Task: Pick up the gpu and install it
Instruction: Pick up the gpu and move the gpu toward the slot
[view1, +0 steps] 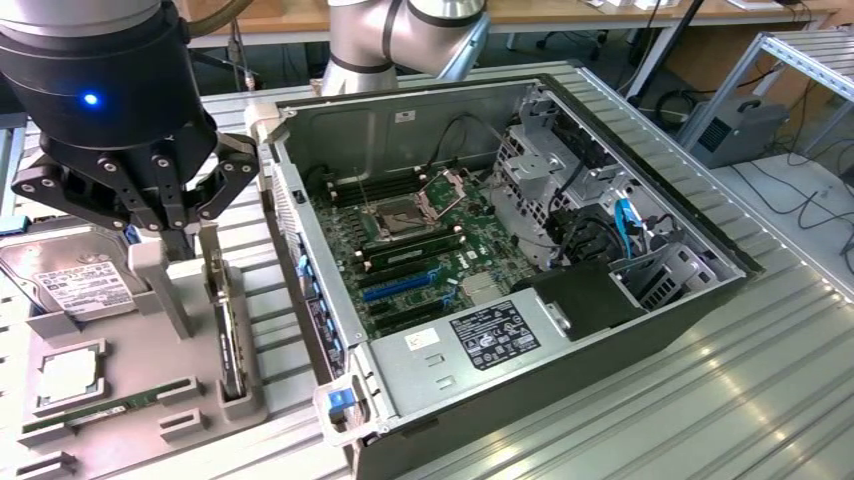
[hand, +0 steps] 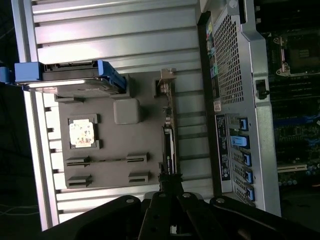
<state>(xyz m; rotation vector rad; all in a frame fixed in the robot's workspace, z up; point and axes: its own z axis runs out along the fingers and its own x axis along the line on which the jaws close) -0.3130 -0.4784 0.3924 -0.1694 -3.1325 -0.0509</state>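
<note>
The tool (view1: 191, 238) is closed, empty, above the gpu (view1: 232, 335), which stands edgewise in the grey holder (view1: 120, 405). In the exterior view its long axis runs twelve-to-six, with the case (view1: 694, 285) at three o'clock.

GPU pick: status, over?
Gripper shut, empty, above the grey parts tray. Thin green-and-black GPU card with metal bracket on edge in its tray slot, not lifted. Tall grey tray post close beside it.

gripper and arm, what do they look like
The gripper is black: a round drum-like body with a small blue light, and jointed linkage bars below it. The arm is silver-grey tubing with rounded joints.
</note>
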